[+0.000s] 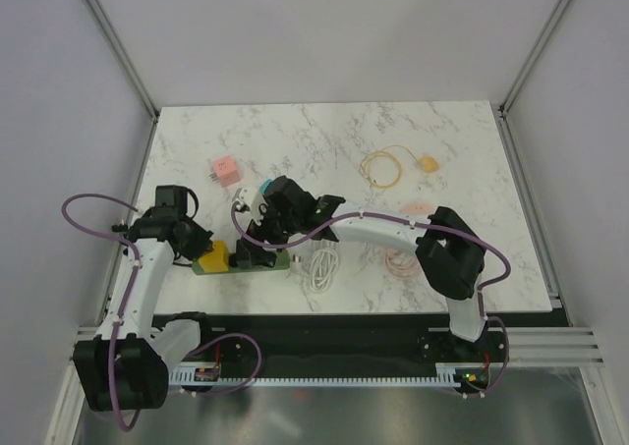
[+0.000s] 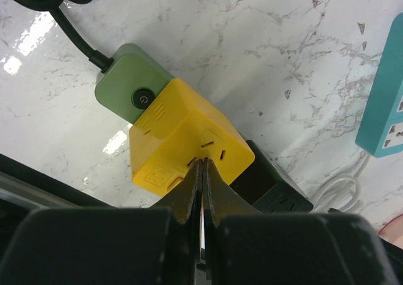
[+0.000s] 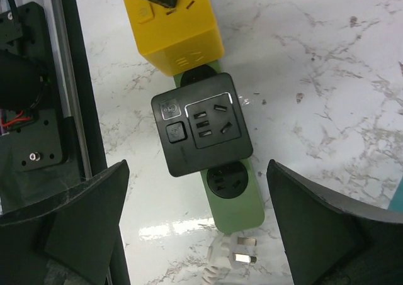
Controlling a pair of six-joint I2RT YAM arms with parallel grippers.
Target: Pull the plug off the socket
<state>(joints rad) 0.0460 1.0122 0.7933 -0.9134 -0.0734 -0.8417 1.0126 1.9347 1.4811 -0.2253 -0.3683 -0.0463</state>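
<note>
A green power strip (image 3: 238,200) lies near the table's front edge, seen too in the top view (image 1: 263,261). A yellow cube adapter (image 2: 182,137) and a black adapter (image 3: 201,124) are plugged into it. The strip's end socket (image 3: 225,180) is bare. A white plug (image 3: 234,252) with bare prongs lies on the table just past the strip's end. My left gripper (image 2: 203,164) is shut, its tips resting on the yellow adapter's top. My right gripper (image 3: 198,167) is open above the black adapter, holding nothing.
The plug's white cable (image 1: 321,268) is coiled right of the strip. A teal power strip (image 2: 385,106), a pink adapter (image 1: 223,171), a yellow cable loop (image 1: 385,165) and a pink cable (image 1: 401,260) lie around. The strip's black cord (image 2: 63,21) runs off.
</note>
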